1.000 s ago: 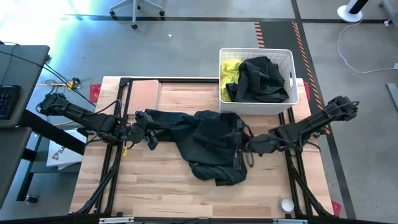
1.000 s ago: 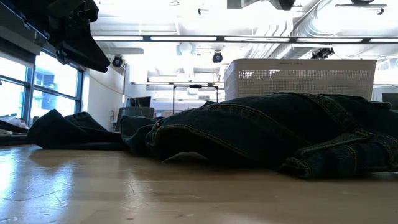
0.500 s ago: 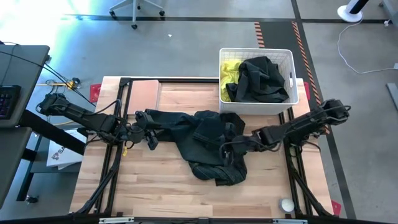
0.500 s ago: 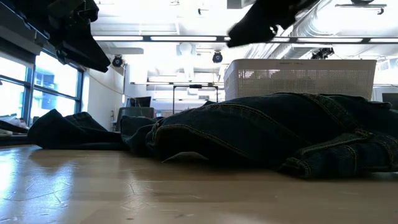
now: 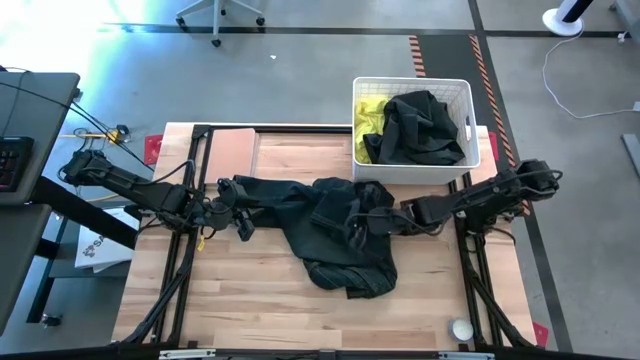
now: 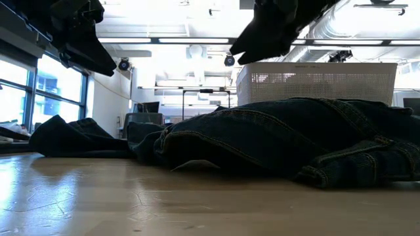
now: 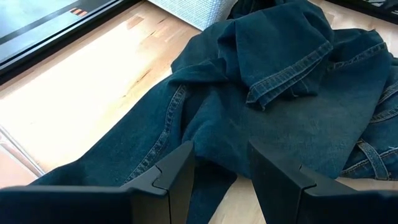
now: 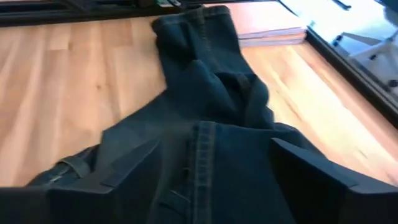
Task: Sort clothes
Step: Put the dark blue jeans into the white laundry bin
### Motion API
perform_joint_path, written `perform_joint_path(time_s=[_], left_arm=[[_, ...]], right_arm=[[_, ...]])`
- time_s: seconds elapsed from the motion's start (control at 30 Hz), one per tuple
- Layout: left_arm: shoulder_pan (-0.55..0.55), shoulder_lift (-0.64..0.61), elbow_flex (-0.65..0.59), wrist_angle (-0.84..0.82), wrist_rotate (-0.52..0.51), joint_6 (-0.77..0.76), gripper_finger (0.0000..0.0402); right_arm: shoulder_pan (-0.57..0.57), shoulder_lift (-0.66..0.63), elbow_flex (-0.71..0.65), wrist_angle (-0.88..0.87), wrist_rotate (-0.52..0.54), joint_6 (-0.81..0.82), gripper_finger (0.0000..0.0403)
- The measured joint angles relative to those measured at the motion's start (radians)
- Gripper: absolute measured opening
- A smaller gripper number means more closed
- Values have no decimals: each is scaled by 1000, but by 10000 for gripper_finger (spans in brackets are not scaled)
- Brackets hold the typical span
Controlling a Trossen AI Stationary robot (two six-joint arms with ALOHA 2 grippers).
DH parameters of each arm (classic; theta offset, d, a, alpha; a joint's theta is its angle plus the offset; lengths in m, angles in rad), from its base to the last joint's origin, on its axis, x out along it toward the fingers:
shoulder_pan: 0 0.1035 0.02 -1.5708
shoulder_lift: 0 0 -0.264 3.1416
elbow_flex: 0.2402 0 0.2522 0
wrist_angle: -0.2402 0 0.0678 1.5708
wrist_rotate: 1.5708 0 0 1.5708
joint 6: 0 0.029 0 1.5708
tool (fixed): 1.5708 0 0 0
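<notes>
- Sorted: black garment (image 5: 420, 127) and neon yellow garment (image 5: 368, 115) in white basket (image 5: 412, 84), far right.
- Unsorted: dark jeans (image 5: 330, 225), mid-table.
- Left gripper (image 5: 243, 226): parted, empty, at jeans' left end.
- Right gripper (image 5: 354, 222): spread wide over jeans, holding nothing.

This looks like a robotics lab or workshop: a wooden counter (image 5: 260, 300) stands on a bare concrete floor (image 5: 300, 60) marked with striped hazard tape (image 5: 487, 75), an office chair's wheeled base (image 5: 220, 15) beside it, and exposed ducts (image 6: 341, 19), strip lights (image 6: 164, 40) and ceiling cameras (image 6: 229, 60) overhead.
</notes>
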Motion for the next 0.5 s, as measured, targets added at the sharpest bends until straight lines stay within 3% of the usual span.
perform_joint_path(time_s=[0.27,0.5], left_arm=[[0,4,0,3,0,0,145],[0,29,0,3,8,-1,145]], right_arm=[[6,0,0,-52,77,-48,323],[16,-1,0,-158,53,126,324]])
